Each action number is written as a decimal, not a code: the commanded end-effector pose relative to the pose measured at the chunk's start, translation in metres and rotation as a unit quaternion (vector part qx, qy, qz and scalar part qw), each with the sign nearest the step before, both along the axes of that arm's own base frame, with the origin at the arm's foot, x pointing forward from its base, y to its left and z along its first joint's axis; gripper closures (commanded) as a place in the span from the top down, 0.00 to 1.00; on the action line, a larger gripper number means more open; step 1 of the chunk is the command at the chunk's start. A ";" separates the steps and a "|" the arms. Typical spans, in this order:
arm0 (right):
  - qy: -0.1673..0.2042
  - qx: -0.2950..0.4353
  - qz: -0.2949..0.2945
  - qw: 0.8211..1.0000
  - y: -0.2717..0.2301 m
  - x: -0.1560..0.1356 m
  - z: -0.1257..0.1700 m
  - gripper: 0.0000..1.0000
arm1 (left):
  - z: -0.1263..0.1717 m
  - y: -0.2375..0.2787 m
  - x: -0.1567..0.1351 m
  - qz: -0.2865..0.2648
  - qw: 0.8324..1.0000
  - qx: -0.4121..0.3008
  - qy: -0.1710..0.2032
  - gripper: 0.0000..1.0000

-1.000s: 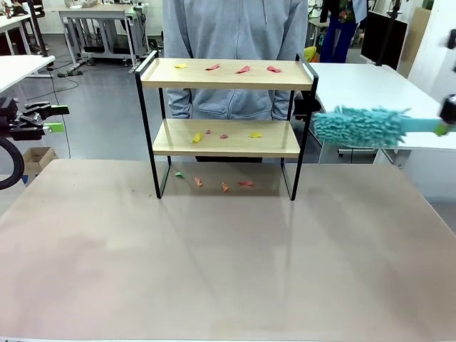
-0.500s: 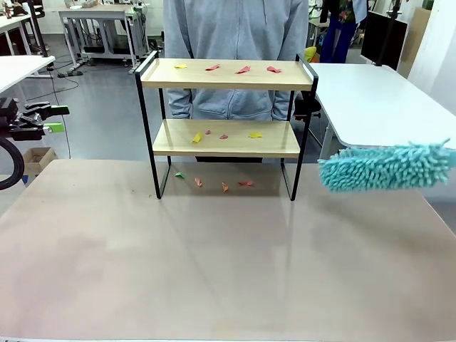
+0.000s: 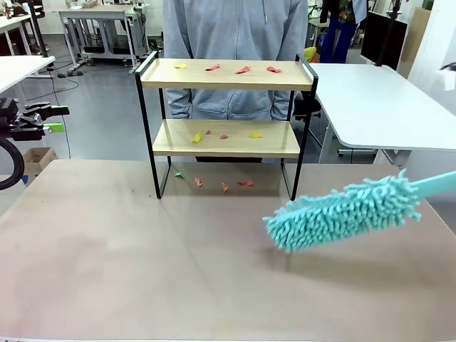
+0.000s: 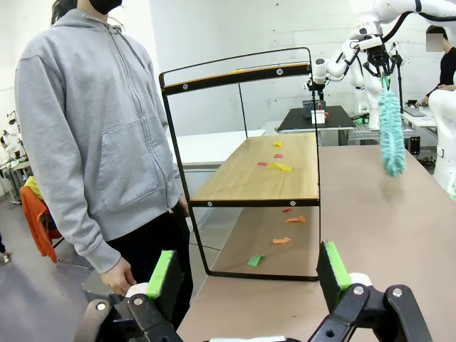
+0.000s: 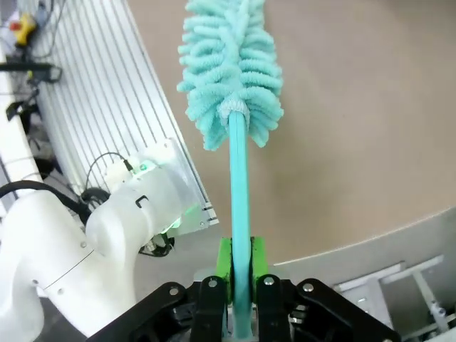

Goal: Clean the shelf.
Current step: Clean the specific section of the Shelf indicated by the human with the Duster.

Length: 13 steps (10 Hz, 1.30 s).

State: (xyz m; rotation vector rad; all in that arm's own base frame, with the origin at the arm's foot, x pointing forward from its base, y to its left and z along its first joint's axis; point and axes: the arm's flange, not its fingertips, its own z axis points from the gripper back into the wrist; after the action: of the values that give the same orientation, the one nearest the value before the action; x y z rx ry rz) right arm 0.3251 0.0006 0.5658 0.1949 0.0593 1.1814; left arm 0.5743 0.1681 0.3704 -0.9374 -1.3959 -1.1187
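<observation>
The shelf (image 3: 214,80) stands at the far middle of the table, two wooden boards in a black frame. Small paper scraps (image 3: 243,69) in red and yellow lie on its top board and on the lower board, and green, orange and red ones on the table beneath (image 3: 224,187). A teal fluffy duster (image 3: 342,212) hangs tilted low over the table, in front of and to the right of the shelf. My right gripper (image 5: 240,267) is shut on the duster's handle (image 5: 237,178). My left gripper (image 3: 60,119) stays off the table's left edge, open, with nothing between its green pads (image 4: 162,274).
A person in a grey hoodie (image 3: 235,28) stands right behind the shelf, one hand (image 4: 121,274) hanging near my left gripper. White tables stand at the back right (image 3: 370,100) and back left (image 3: 18,68). The brown tabletop (image 3: 157,263) is bare in front.
The duster has swung down and to the left, from beside the shelf's right side at lower-board height to low over the table. The left gripper has not moved.
</observation>
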 end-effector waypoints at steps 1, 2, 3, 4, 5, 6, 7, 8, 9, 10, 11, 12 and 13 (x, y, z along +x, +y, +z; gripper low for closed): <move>0.020 0.007 0.052 0.998 0.012 -0.002 -0.011 0.14 | 0.002 -0.001 -0.001 -0.002 1.000 0.002 -0.002 1.00; 0.023 0.000 0.059 0.998 0.017 0.000 -0.017 0.14 | 0.002 -0.001 -0.001 -0.002 1.000 0.002 -0.002 1.00; 0.028 0.003 0.065 0.997 0.020 0.002 -0.019 0.14 | 0.002 -0.001 -0.001 -0.002 1.000 0.002 -0.002 1.00; 0.018 -0.006 0.042 0.999 0.023 -0.002 -0.015 0.14 | 0.002 -0.001 -0.001 -0.002 1.000 0.002 -0.002 1.00; 0.018 -0.006 0.042 0.999 0.023 -0.002 -0.015 0.14 | 0.002 -0.001 -0.001 -0.002 1.000 0.002 -0.002 1.00; 0.018 -0.006 0.042 0.999 0.023 -0.002 -0.015 0.14 | 0.002 -0.001 -0.001 -0.002 1.000 0.002 -0.002 1.00; 0.018 -0.006 0.042 0.999 0.023 -0.002 -0.015 0.14 | 0.002 -0.001 -0.001 -0.002 1.000 0.002 -0.002 1.00; 0.018 -0.006 0.042 0.999 0.023 -0.002 -0.015 0.14 | 0.002 -0.001 -0.001 -0.002 1.000 0.002 -0.002 1.00; 0.018 -0.006 0.042 0.999 0.023 -0.002 -0.015 0.14 | 0.002 -0.001 -0.001 -0.002 1.000 0.002 -0.002 1.00; 0.018 -0.006 0.042 0.999 0.023 -0.002 -0.015 0.14 | 0.002 -0.001 -0.001 -0.002 1.000 0.002 -0.002 1.00; 0.018 -0.006 0.042 0.999 0.023 -0.002 -0.015 0.14 | 0.002 -0.001 -0.001 -0.002 1.000 0.002 -0.002 1.00; 0.018 -0.006 0.042 0.999 0.023 -0.002 -0.015 0.14 | 0.002 -0.001 -0.001 -0.002 1.000 0.002 -0.002 1.00; 0.018 -0.006 0.042 0.999 0.023 -0.002 -0.015 0.14 | 0.002 -0.001 -0.001 -0.002 1.000 0.002 -0.002 1.00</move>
State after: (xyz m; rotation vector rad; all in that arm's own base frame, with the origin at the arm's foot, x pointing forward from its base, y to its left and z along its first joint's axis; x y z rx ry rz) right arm 0.3235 0.0245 0.5461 0.2085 0.1186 1.2701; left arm 0.5743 0.1681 0.3704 -0.9374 -1.3959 -1.1186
